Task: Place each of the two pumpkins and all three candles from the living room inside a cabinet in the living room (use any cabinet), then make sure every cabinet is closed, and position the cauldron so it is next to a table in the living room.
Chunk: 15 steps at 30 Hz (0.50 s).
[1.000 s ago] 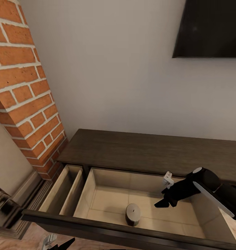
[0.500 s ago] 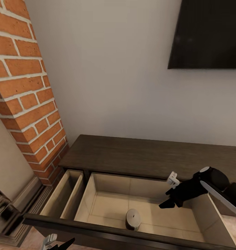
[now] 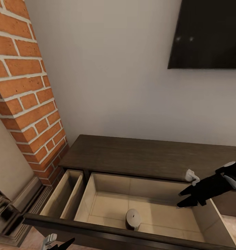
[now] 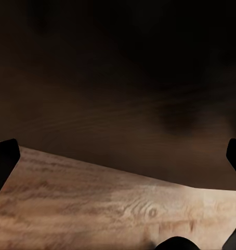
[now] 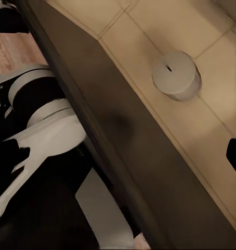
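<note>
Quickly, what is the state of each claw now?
Left claw: open, holding nothing.
Right claw: open, empty, above the drawer.

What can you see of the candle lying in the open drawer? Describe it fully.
The candle is a short, stubby grey cylinder with a paler flat top and a small dark wick mark at its centre. It stands upright on the pale beige floor of the open drawer, near the drawer's front panel, touching nothing else; the right gripper hangs apart from it.

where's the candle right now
In the head view the candle stands upright in the open drawer of the cabinet, near its front wall, left of the right pincer.
</note>
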{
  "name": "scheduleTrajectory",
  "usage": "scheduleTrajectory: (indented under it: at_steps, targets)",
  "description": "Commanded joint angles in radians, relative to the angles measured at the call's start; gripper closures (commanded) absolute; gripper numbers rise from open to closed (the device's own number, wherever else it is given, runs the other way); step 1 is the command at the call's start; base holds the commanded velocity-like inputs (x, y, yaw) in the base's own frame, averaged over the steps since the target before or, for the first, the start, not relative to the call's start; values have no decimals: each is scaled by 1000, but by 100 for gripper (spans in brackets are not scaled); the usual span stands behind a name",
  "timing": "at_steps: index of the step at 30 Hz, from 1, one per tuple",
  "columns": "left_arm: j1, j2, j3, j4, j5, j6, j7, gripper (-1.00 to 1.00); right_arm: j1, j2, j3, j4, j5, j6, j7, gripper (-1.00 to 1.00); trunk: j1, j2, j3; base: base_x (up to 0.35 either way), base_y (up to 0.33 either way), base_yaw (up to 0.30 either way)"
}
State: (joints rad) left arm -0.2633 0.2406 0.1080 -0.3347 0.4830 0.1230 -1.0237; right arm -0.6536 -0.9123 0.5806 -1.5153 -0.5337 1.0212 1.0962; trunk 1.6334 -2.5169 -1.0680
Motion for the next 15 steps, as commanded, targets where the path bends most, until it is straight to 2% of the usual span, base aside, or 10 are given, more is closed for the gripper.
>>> scheduleTrajectory:
  at_steps: [1,3,9,12,15]
  targets:
    - [-1,1,1,0,5,10,-5,-100,-1,-12,-6,1,-2,3,15,-100,0,0,-1,0,0,0]
    - [-1,3,1,0,6,11,-7,-100,-1,-42,-23,4,-2,3,50,-100,0,0,-1,0,0,0]
    - [-1,6,1,0,6,12,-10,-100,-1,-108,-40,7,-2,1,119,-100,0,0,-1,0,0,0]
    - [-1,7,1,0,6,12,-10,-100,-1,-137,-52,9,-3,0,145,-100,-1,0,11,0,0,0]
    - [-1,8,1,0,6,12,-10,-100,-1,-168,-84,11,-3,-1,182,-100,-1,0,11,0,0,0]
